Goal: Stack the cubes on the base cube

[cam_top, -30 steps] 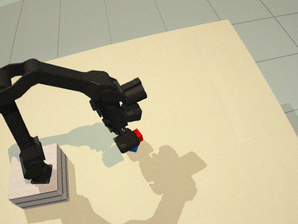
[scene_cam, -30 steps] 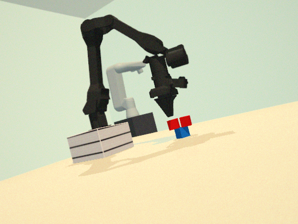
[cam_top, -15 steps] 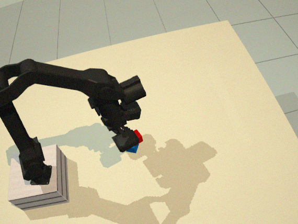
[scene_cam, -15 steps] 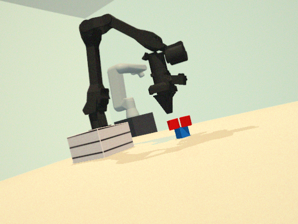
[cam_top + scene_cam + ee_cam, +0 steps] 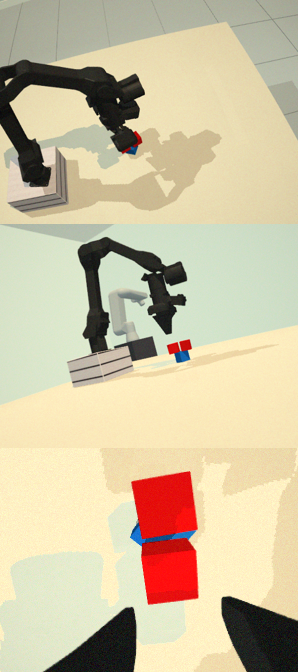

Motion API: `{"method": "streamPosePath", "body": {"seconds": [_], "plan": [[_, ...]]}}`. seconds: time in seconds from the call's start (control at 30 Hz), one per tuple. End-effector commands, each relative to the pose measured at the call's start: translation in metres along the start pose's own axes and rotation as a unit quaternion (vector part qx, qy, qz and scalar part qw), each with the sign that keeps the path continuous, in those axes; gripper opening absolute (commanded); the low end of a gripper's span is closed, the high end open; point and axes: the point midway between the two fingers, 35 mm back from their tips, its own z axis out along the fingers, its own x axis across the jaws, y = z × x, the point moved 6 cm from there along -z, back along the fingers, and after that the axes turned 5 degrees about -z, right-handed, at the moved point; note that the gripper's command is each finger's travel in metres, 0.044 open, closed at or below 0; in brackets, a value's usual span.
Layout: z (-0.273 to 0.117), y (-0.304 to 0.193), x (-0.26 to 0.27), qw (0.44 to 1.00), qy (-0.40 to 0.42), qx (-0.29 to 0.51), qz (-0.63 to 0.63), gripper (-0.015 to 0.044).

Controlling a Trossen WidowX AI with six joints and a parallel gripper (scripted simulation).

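Observation:
The blue base cube [image 5: 133, 150] [image 5: 182, 357] [image 5: 188, 535] sits on the table, mostly covered from above. One red cube [image 5: 138, 137] [image 5: 185, 345] [image 5: 164, 505] rests on its far side, away from the arm's base. The other red cube [image 5: 173, 348] [image 5: 171, 574] rests on its near side. Both look level and overhang the base cube, with a narrow gap between them in the exterior view. My gripper [image 5: 169, 333] [image 5: 178, 610] is open and empty above the near red cube, touching neither. In the top view it hides much of the stack.
My arm stands on a pale striped block [image 5: 34, 194] [image 5: 116, 361] at the left. Behind it in the exterior view, a grey arm [image 5: 117, 313] stands by a dark block [image 5: 145, 348]. Arm shadows lie across the table [image 5: 209, 78] [image 5: 170, 407].

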Motion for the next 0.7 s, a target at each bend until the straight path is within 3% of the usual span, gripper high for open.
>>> {"method": "streamPosePath", "body": {"seconds": [0.0, 0.67], "plan": [[-0.0081, 0.0020, -0.0002, 1.000, -0.001, -0.008, -0.003, 0.0205], [-0.0168, 0.0019, -0.0002, 1.000, -0.001, -0.008, -0.003, 0.0205]]}}
